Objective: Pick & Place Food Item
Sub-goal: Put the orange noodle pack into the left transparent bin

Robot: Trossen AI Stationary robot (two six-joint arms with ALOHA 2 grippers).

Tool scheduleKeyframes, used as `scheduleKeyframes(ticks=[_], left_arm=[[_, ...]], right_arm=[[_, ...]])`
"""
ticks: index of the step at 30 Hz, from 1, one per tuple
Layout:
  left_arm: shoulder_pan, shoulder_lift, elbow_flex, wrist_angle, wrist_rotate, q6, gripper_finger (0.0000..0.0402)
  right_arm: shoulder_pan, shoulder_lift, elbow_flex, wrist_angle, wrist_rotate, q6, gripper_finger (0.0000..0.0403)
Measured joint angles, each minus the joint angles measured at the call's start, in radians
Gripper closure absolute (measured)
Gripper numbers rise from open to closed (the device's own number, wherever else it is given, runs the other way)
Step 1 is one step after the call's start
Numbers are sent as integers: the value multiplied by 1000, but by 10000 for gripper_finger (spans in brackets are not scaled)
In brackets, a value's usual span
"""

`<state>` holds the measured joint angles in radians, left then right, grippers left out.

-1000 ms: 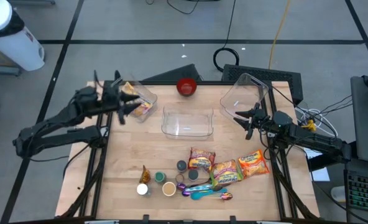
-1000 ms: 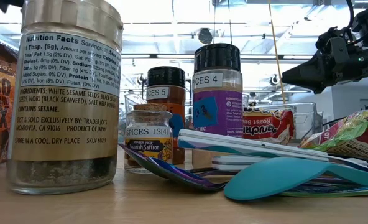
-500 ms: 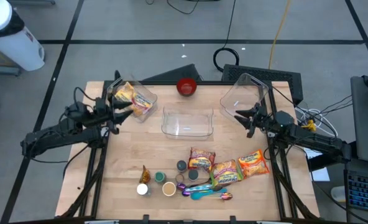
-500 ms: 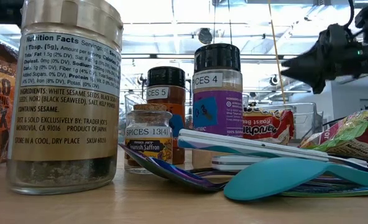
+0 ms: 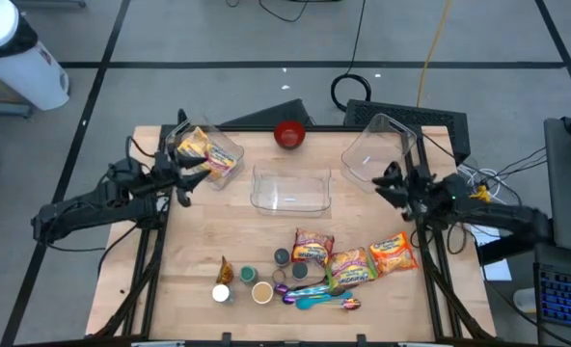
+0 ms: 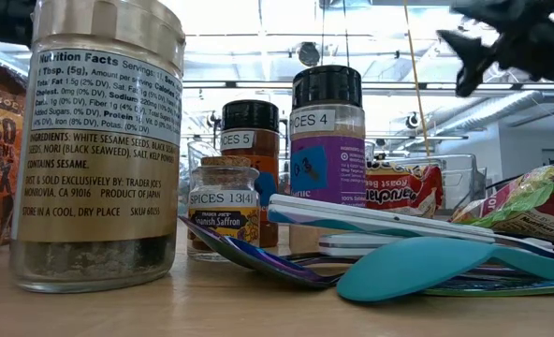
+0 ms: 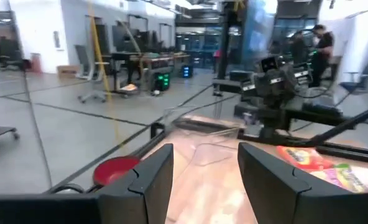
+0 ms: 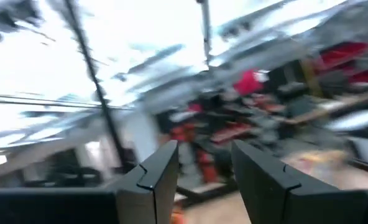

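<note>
Near the table's right edge, the right gripper [image 5: 384,179] hangs with fingers [image 8: 156,171] parted and empty, beside a tilted clear bin [image 5: 377,145]. The food packets [image 5: 348,260] lie toward the front, close to the spice jars [image 5: 257,284] and spoons [image 5: 319,297]; a careless descent could knock those over or snag two packets. By the left edge, the left gripper [image 5: 182,178] also stands part-open and empty, next to the bin holding a packet [image 5: 208,154].
</note>
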<state>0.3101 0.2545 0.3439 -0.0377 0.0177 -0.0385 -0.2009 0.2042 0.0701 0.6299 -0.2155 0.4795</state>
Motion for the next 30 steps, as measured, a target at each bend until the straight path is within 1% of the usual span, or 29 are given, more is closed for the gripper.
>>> scheduleKeyframes(ticks=[1, 3, 4, 5, 7, 8, 9, 11, 12, 14, 16, 18, 19, 21, 23, 25, 28, 30], left_arm=[[0, 8, 0, 6, 44, 0, 213], [-1, 20, 0, 22, 156, 0, 213], [-2, 27, 0, 32, 202, -7, 213], [-3, 35, 0, 40, 231, -15, 213], [-3, 43, 0, 56, 247, -47, 213], [-3, 46, 0, 71, 242, -69, 213], [-3, 49, 0, 85, 232, -86, 213], [-2, 56, 0, 104, 212, -112, 213], [-2, 60, 0, 104, 198, -122, 213], [-2, 76, 0, 102, 180, -137, 213], [-3, 98, 0, 100, 165, -160, 213], [-3, 128, 0, 105, 165, -193, 213], [-3, 146, 0, 118, 165, -208, 213], [-3, 183, 0, 154, 164, -219, 213], [-3, 219, 0, 217, 165, -208, 213], [-7, 255, 0, 270, 165, -204, 213], [-14, 306, 0, 325, 165, -201, 213], [-18, 339, 0, 345, 165, -196, 213]], right_arm=[[45, 26, 14, 12, 2, -17, 261], [158, 96, 57, -31, 16, -80, 261], [219, 141, 93, -48, 46, -121, 261], [278, 180, 134, -71, 85, -160, 260], [389, 256, 230, -184, 164, -233, 255], [439, 299, 294, -272, 215, -263, 251], [483, 341, 365, -396, 281, -282, 247], [563, 427, 514, -700, 422, -258, 238], [598, 473, 592, -855, 489, -200, 234], [656, 570, 726, -1133, 555, -17, 230], [703, 663, 810, -1374, 553, 185, 230], [750, 751, 851, -1554, 533, 360, 232], [769, 788, 858, -1624, 501, 435, 234], [793, 850, 861, -1725, 425, 533, 237], [808, 901, 853, -1775, 355, 612, 239], [827, 937, 844, -1785, 311, 661, 242], [864, 969, 837, -1784, 274, 680, 243], [888, 972, 824, -1770, 271, 686, 243]])
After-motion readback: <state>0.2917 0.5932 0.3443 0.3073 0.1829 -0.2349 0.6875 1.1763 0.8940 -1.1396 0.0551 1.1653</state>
